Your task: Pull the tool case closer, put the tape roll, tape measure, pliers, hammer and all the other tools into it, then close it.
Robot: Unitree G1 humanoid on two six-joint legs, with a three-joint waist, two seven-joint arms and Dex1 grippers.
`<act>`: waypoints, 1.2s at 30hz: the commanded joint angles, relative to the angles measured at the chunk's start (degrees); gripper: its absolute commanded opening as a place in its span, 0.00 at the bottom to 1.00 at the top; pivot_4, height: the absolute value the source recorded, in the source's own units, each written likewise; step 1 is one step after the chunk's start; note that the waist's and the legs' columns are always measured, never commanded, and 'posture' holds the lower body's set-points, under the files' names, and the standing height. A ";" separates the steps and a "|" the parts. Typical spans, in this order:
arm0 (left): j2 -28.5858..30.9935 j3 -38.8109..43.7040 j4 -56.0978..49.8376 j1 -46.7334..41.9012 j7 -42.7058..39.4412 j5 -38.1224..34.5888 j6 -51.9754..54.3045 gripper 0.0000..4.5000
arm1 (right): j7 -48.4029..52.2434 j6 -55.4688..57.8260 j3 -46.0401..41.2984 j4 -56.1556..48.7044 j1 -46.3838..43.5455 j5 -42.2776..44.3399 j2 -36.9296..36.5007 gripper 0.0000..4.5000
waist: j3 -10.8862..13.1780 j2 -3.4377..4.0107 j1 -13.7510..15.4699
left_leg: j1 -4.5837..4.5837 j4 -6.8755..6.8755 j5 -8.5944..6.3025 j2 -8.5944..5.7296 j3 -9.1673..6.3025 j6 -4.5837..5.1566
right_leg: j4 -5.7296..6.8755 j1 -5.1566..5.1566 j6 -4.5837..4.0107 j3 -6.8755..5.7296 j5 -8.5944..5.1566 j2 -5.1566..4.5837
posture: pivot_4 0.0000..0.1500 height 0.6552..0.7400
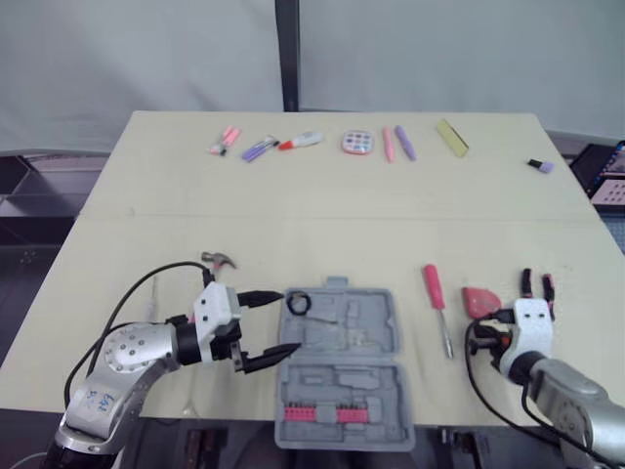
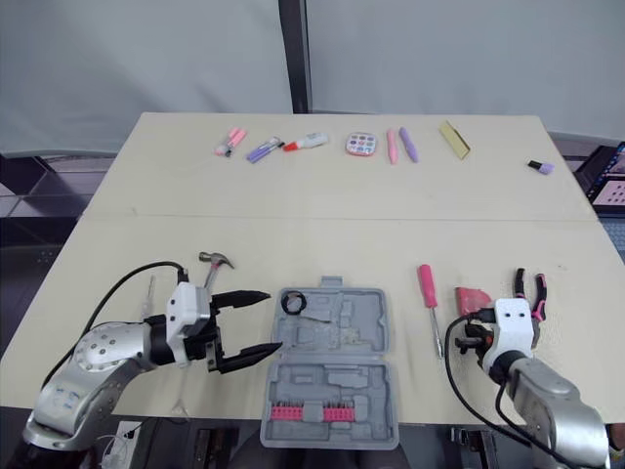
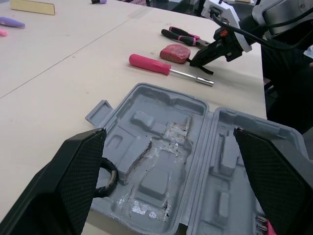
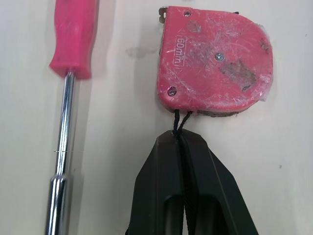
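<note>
1. Left eye view: the grey plastic tool case [image 1: 379, 337] lies open near the front edge of the desk [image 1: 322, 195]. A black tape roll [image 1: 298, 303] already sits in its far-left corner.
   - The left gripper [image 1: 289, 322] is at the case's left rim with its fingers spread apart and nothing between them.
   - The red tape measure [image 1: 479, 301] lies to the right of the case, just beyond the right gripper [image 1: 479, 335].
   - The pink-handled screwdriver [image 1: 432, 283] lies between the tape measure and the case, its long axis running front to back.

2. Right eye view: the pink-and-black pliers [image 2: 527, 288] rest just right of the tape measure. The steel claw hammer [image 2: 215, 262] lies behind the left arm. The right arm is clearly nearer the tape measure, and the left arm nearer the hammer.

3. Left wrist view: the case's moulded recesses are mostly bare, so there is room to set things down. The screwdriver's shaft points towards the front edge.

4. Right wrist view: the right fingers [image 4: 161, 196] are clenched on the thin black cord [image 4: 179, 122] trailing from the tape measure's near end. The body lies straight ahead of the tips, flat on the desk.
   - Judged from this, the pull first goes towards the front edge, right of the screwdriver.
   - If lifted, the tape measure would dangle from the cord and may swing.
</note>
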 commanded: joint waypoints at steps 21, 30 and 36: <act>1.12 -1.46 1.57 3.08 -6.04 1.43 -5.00 1.00 | -0.62 8.49 -3.19 -19.12 18.65 5.05 5.37 0.02 | 0.00 0.00 0.01 | 0.00 -0.04 0.00 0.00 -0.03 0.00 | -0.15 0.04 0.00 0.04 0.00 0.00 | 1.00 0.69; 1.04 -1.43 1.83 3.90 -6.42 1.95 -5.79 1.00 | -0.31 9.23 -2.67 -20.61 20.57 6.17 5.12 0.02 | 0.00 0.00 0.04 | 0.00 -0.05 0.00 0.00 -0.03 0.00 | -0.17 0.04 0.00 0.05 0.00 -0.01 | 1.00 0.69; 0.82 -1.83 0.82 3.65 -5.74 1.77 -4.83 1.00 | -0.52 9.50 -2.28 -21.11 21.19 6.42 5.17 0.02 | 0.00 0.00 0.01 | 0.01 -0.05 0.00 0.01 -0.04 0.00 | -0.19 0.06 0.00 0.05 0.00 0.00 | 1.00 0.69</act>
